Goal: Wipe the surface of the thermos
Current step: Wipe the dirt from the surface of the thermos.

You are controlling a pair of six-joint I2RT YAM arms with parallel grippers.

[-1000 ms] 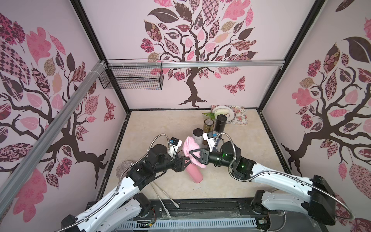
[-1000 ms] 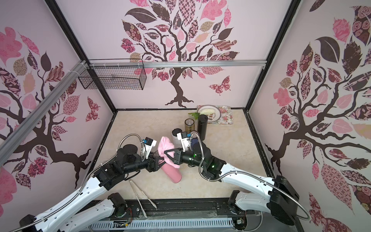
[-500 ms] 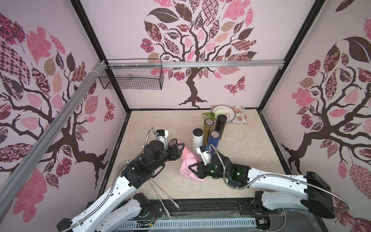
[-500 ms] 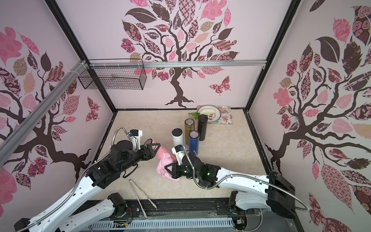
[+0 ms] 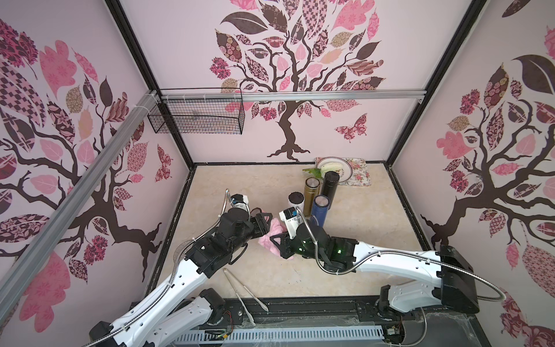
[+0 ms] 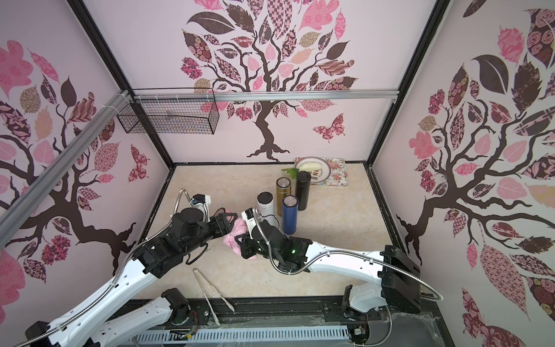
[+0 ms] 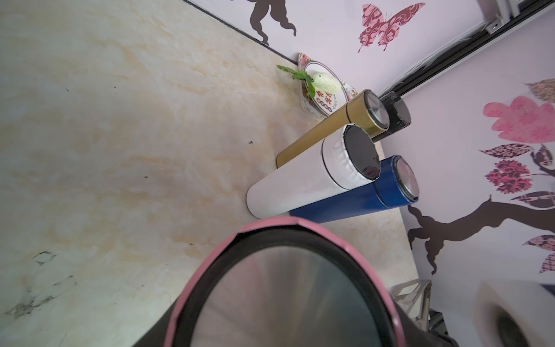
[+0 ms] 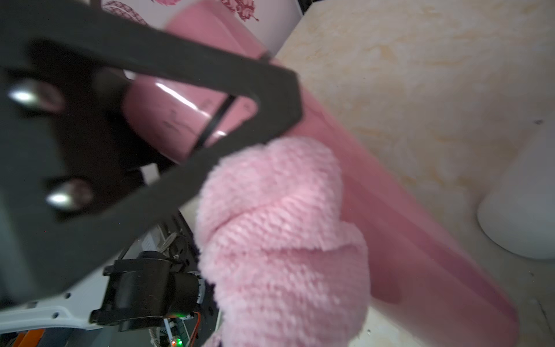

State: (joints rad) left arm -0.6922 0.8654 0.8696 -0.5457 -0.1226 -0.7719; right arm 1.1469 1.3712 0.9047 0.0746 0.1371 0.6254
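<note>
Altogether four thermoses, one pink thermos, one cloth.

one pink thermos, four more thermoses: white, gold, blue, black, one pink cloth, one plate, one tongs

You have no legible text here; the red marks on the plate are too small to read.
</note>
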